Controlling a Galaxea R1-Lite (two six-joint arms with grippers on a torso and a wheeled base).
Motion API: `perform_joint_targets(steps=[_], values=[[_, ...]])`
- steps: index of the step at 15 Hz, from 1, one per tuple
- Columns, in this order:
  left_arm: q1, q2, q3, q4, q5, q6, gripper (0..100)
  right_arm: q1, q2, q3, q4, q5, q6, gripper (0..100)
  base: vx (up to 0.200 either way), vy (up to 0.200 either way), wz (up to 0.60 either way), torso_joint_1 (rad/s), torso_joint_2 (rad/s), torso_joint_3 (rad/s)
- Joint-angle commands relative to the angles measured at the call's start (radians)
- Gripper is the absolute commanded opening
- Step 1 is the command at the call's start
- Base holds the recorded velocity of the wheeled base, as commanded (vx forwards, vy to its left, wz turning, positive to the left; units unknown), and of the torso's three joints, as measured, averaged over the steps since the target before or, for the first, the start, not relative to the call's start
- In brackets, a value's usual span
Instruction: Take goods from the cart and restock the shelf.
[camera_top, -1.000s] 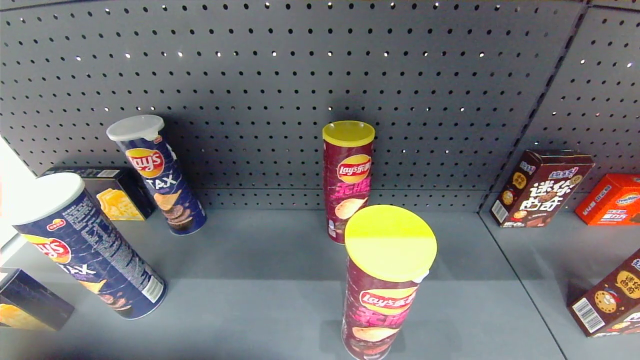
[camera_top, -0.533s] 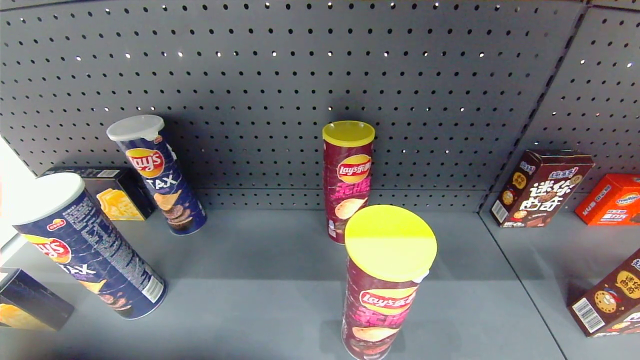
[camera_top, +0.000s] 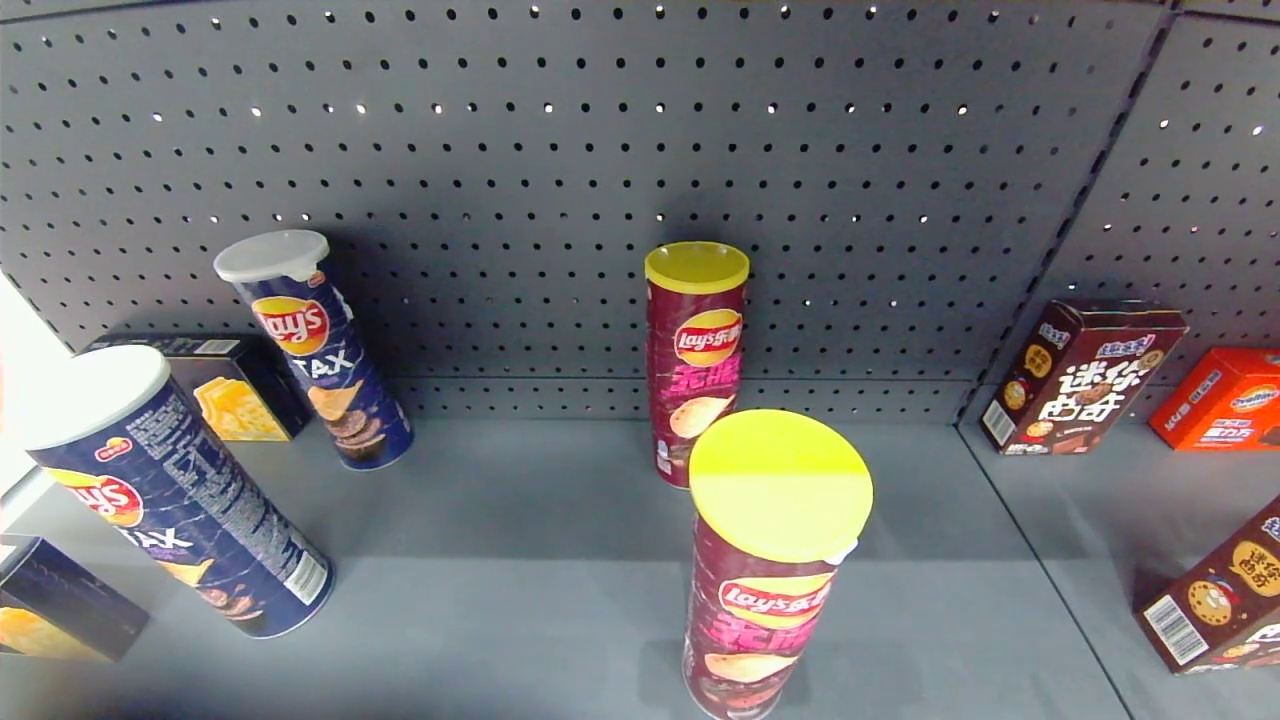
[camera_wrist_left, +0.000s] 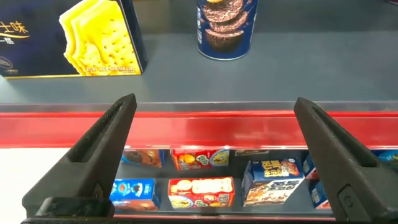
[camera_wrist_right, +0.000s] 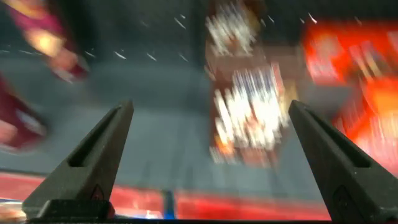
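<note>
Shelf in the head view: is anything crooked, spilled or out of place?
Nothing spilled or damaged. The front blue can is turned so its fine-print side and barcode show, unlike the rear blue can; its lean may just be the camera's angle.

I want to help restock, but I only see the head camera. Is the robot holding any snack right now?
Observer: No. The left gripper is empty, jaws wide open.
Operator: And the other one?
Observer: The right gripper is open and empty too.
Operator: What's under this shelf?
Observer: Below the red shelf edge, small boxes stand on a lower level.
</note>
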Motion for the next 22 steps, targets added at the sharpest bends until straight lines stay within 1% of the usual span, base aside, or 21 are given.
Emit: perform_joint_targets(steps=[1,3,5,7,9,10,12,15,21,22], values=[[0.000,0.002,0.000,0.000,0.000,0.000,100,0.104,0.355,-0.206,-0.030,0.091,-0.027,100,0.000,0.000,0.00,0.000,0.00,0.000],[0.000,0.001,0.000,0.000,0.000,0.000,100,0.146,0.474,-0.244,-0.085,0.101,-0.075,100,0.000,0.000,0.00,0.000,0.00,0.000],[0.000,0.002,0.000,0.000,0.000,0.000,100,0.236,0.629,-0.257,-0.180,0.103,-0.115,100,0.000,0.000,0.00,0.000,0.00,0.000],[0.000,0.002,0.000,0.000,-0.001,0.000,100,0.293,0.715,-0.270,-0.231,0.117,-0.146,100,0.000,0.000,0.00,0.000,0.00,0.000],[0.000,0.002,0.000,0.002,-0.001,0.000,100,0.342,0.789,-0.287,-0.235,0.131,-0.190,100,0.000,0.000,0.00,0.000,0.00,0.000],[0.000,0.002,0.000,0.002,-0.001,0.000,100,0.345,0.793,-0.289,-0.235,0.132,-0.192,100,0.000,0.000,0.00,0.000,0.00,0.000],[0.000,0.002,0.000,0.002,-0.001,0.000,100,0.397,0.841,-0.303,-0.235,0.138,-0.195,100,0.000,0.000,0.00,0.000,0.00,0.000],[0.000,0.002,-0.002,0.003,-0.003,0.000,100,0.433,0.859,-0.304,-0.234,0.138,-0.196,100,0.000,0.000,0.00,0.000,0.00,0.000],[0.000,0.002,0.000,0.002,-0.003,0.000,100,0.526,0.915,-0.295,-0.231,0.135,-0.196,100,0.000,0.000,0.00,0.000,0.00,0.000],[0.000,0.002,0.000,0.002,-0.003,0.000,100,0.552,0.930,-0.293,-0.231,0.135,-0.196,100,0.000,0.000,0.00,0.000,0.00,0.000]])
